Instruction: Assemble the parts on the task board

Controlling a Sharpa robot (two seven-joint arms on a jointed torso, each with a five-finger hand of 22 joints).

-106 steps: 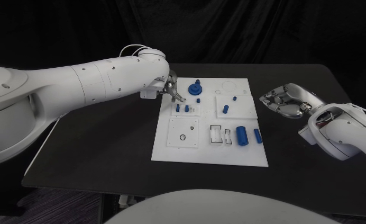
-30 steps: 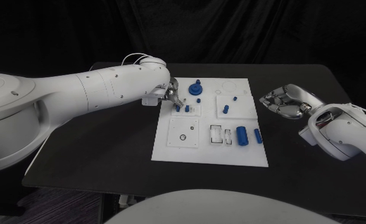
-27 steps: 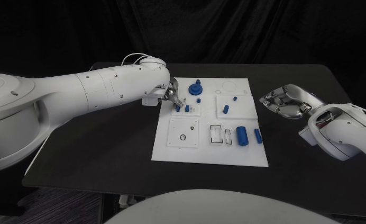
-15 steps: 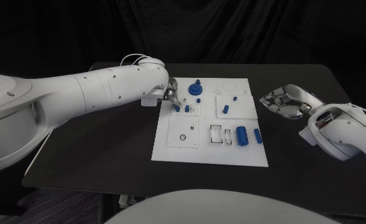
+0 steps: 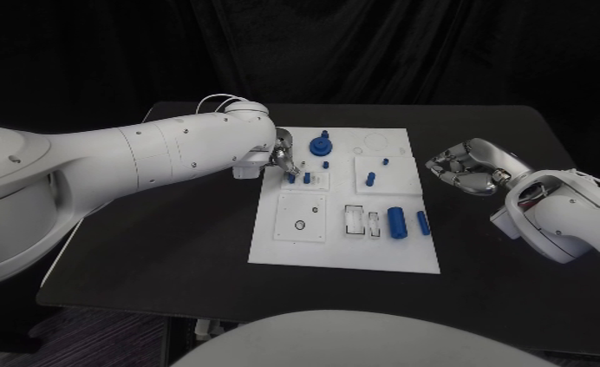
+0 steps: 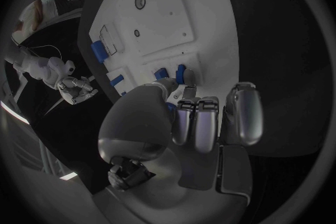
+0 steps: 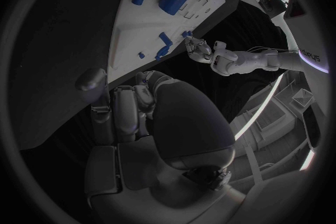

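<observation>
The white task board (image 5: 313, 245) lies mid-table. My left hand (image 5: 283, 159) is at its left edge, over two upright blue pegs (image 5: 306, 178). In the left wrist view the thumb and a fingertip (image 6: 187, 89) close on one blue peg (image 6: 180, 74), with the other fingers curled beside it. A blue gear-like part (image 5: 320, 143) stands just beyond. My right hand (image 5: 466, 167) hovers off the board's right side, fingers curled in on nothing. On the board's near right lie a thick blue cylinder (image 5: 396, 221) and a thinner one (image 5: 423, 223).
A blue pin (image 5: 370, 180) and a small blue stub (image 5: 385, 161) stand in the board's right middle. A square plate with a hole (image 5: 300, 215) sits at the board's near left. Black table (image 5: 163, 237) stretches on both sides.
My left forearm has shifted slightly while the hand stays at the two pegs. The right hand has not moved.
</observation>
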